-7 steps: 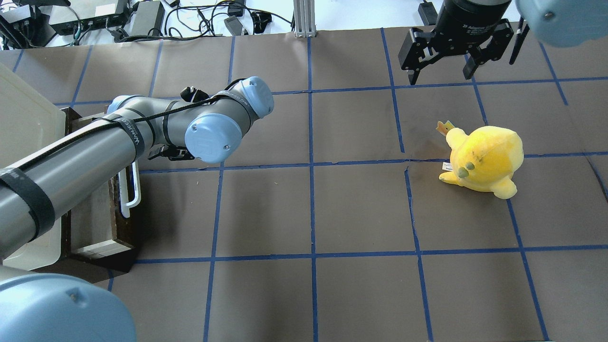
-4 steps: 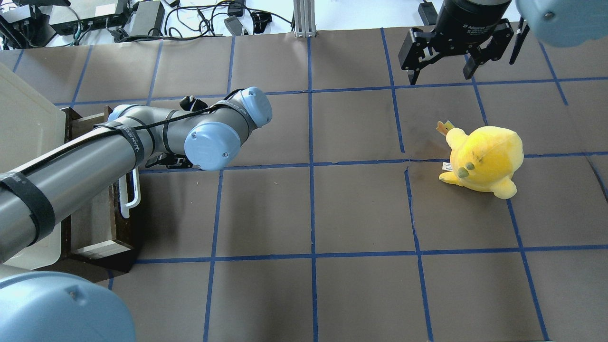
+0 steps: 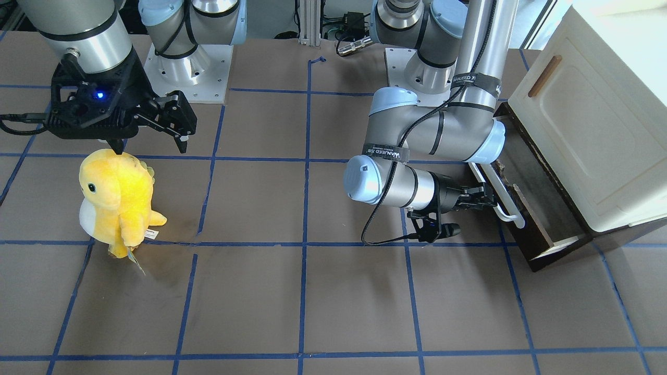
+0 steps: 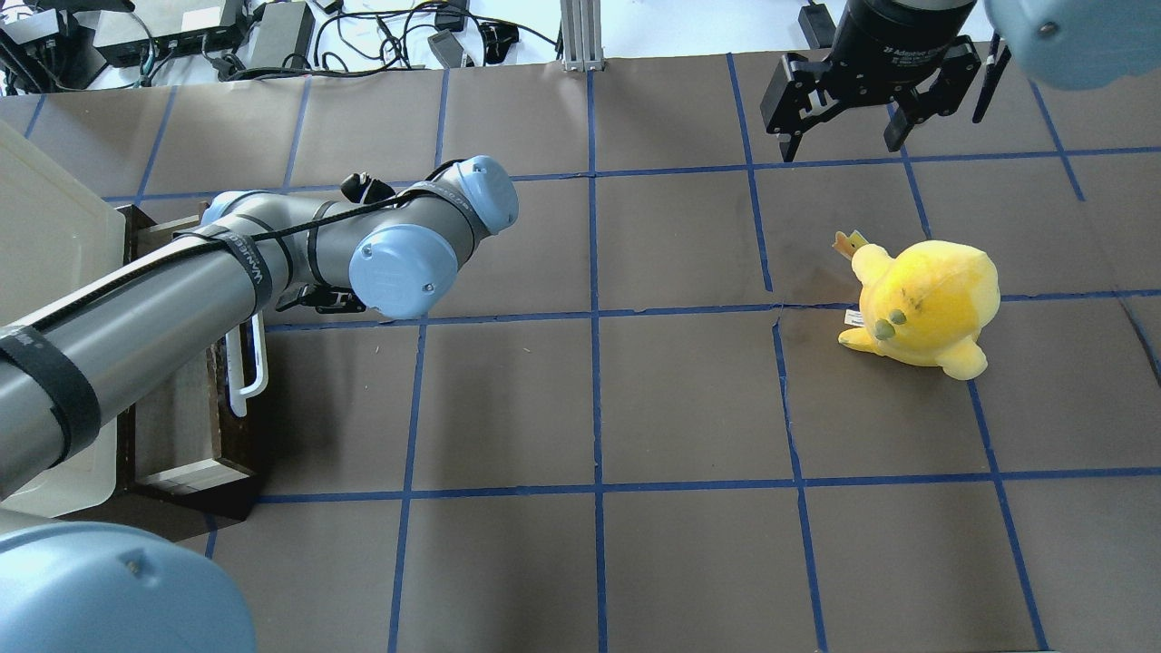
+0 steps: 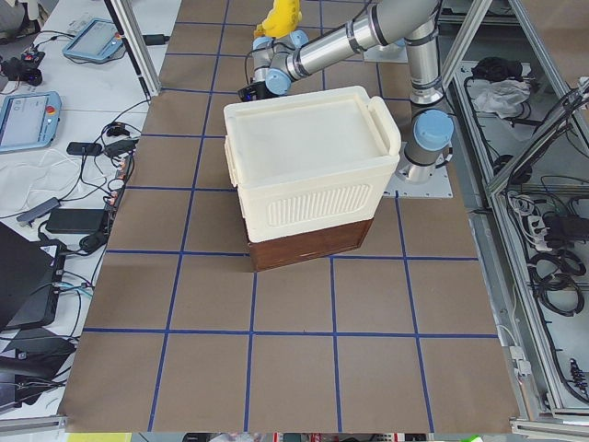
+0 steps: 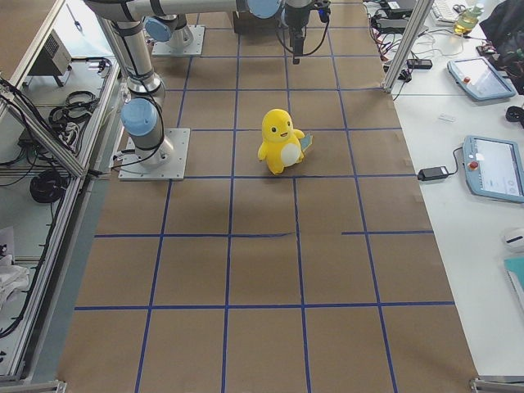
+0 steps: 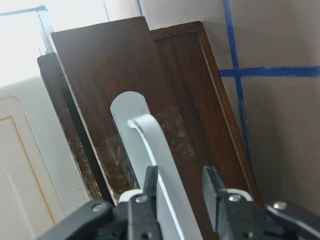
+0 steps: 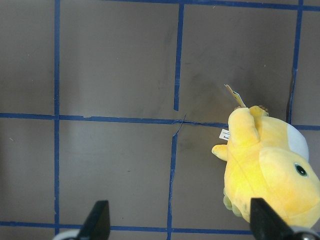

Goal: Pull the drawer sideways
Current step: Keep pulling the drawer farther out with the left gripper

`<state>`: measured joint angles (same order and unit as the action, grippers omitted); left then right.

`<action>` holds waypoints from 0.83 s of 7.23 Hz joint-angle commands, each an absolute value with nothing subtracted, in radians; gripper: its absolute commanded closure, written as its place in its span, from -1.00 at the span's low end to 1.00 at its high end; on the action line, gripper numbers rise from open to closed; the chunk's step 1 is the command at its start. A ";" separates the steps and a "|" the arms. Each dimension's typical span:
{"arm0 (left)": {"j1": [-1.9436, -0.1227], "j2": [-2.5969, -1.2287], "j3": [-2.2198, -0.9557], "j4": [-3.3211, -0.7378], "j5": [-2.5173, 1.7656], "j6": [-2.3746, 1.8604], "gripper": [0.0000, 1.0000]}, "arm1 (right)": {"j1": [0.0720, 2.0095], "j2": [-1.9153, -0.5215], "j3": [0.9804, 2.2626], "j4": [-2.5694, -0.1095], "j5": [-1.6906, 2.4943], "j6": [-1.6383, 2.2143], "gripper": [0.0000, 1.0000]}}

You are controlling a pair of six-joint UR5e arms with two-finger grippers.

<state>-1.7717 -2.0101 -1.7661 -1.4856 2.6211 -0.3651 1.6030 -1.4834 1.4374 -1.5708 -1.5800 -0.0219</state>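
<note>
The wrist views show left gripper (image 7: pixel 180 172) part open at smooth white handle (image 7: pixel 145 140), dark wooden drawer (image 7: pixel 180 75), right gripper (image 8: pixel 179 205) spread wide, fuzzy yellow toy (image 8: pixel 270 170) near.

I note a brown table surface (image 4: pixel 689 399) taped in blue grid lines (image 4: pixel 594 317). At 12 o'clock, cables (image 4: pixel 381 41) and power bricks (image 4: pixel 283 34) clutter a white bench (image 4: pixel 671 27).

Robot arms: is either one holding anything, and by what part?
The left gripper is at the drawer's white handle, jaws part open near one end, not holding it yet. The right gripper is open near the toy, holding nothing.
</note>
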 commanded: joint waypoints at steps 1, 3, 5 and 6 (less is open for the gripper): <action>-1.772 -2.010 -1.776 -1.493 2.622 -0.367 0.16 | 1.603 -1.483 1.437 -1.571 -1.580 -0.021 -1.00; -1.761 -2.000 -1.792 -1.496 2.623 -0.368 0.16 | 1.603 -1.483 1.437 -1.571 -1.580 -0.021 -1.00; -1.756 -1.996 -1.795 -1.497 2.623 -0.367 0.16 | 1.603 -1.483 1.437 -1.571 -1.580 -0.021 -1.00; -1.756 -1.999 -1.802 -1.497 2.623 -0.373 0.16 | 1.603 -1.483 1.437 -1.571 -1.580 -0.021 -1.00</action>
